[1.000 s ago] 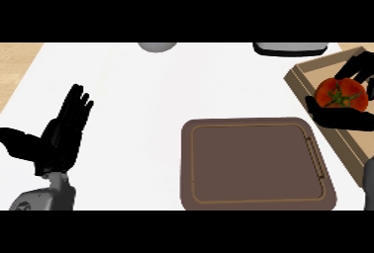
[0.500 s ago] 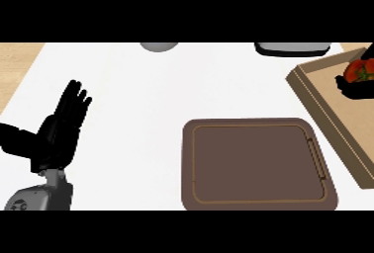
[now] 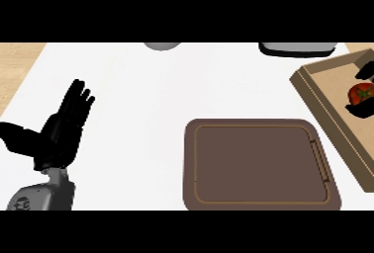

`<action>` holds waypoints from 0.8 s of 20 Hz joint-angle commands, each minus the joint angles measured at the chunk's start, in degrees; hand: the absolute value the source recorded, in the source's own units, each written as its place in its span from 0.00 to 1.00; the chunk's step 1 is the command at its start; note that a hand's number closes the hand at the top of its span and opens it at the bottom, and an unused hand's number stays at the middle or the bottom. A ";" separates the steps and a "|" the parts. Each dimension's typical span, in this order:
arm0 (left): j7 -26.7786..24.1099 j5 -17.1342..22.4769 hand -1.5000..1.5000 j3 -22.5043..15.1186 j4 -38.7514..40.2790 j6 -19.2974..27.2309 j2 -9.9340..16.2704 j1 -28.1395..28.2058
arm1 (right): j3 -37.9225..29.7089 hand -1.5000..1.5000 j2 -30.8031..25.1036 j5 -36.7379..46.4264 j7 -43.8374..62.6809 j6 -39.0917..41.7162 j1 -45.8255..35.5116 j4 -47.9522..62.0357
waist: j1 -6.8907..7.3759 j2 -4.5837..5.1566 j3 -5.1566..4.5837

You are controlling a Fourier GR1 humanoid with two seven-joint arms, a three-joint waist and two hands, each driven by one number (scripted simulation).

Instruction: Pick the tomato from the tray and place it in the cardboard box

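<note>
- The robot's black right hand (image 3: 363, 107) showed only at the right edge of the head view, inside the open tan cardboard box (image 3: 315, 93).
- Its dark fingers (image 3: 364, 70) lay above and below the round red tomato with a green stem (image 3: 360, 93), curved around it; most of the hand was cut off by the edge.
- The tomato was inside the box, near the right edge of the view, and I could not tell if it touched the box floor.
- The black left hand (image 3: 61, 132) stood at the left side of the white counter (image 3: 168, 89), fingers straight and pointing up, thumb spread to the side, holding nothing.
- The brown rectangular tray with rounded corners (image 3: 259, 200) lay on the counter just beside the box, with nothing on it.
- A grey round object (image 3: 162, 45) and a dark-rimmed grey object (image 3: 296, 48) were at the far edge, partly cut off.
- Compared with half a second before, the tomato sat lower and further inside the box, and the box showed more to the right of the view.
- The left hand was in the same resting pose as before.
</note>
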 commanded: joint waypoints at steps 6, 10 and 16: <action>-0.35 1.11 0.50 0.67 -0.34 -1.39 0.73 1.19 | -8.23 0.00 -1.97 -7.25 -13.97 -13.09 -6.92 17.06 | 0.20 -0.07 0.14; 0.87 -0.26 0.50 0.15 -0.73 0.72 -0.12 0.28 | -12.73 0.00 -0.41 -14.55 -23.09 -18.88 -7.16 12.80 | -1.10 -0.53 0.14; -0.01 0.08 0.50 0.81 1.62 0.66 -0.30 -0.36 | -21.22 0.00 -1.50 -26.93 -23.17 -9.90 -13.88 17.41 | -1.41 -0.49 0.02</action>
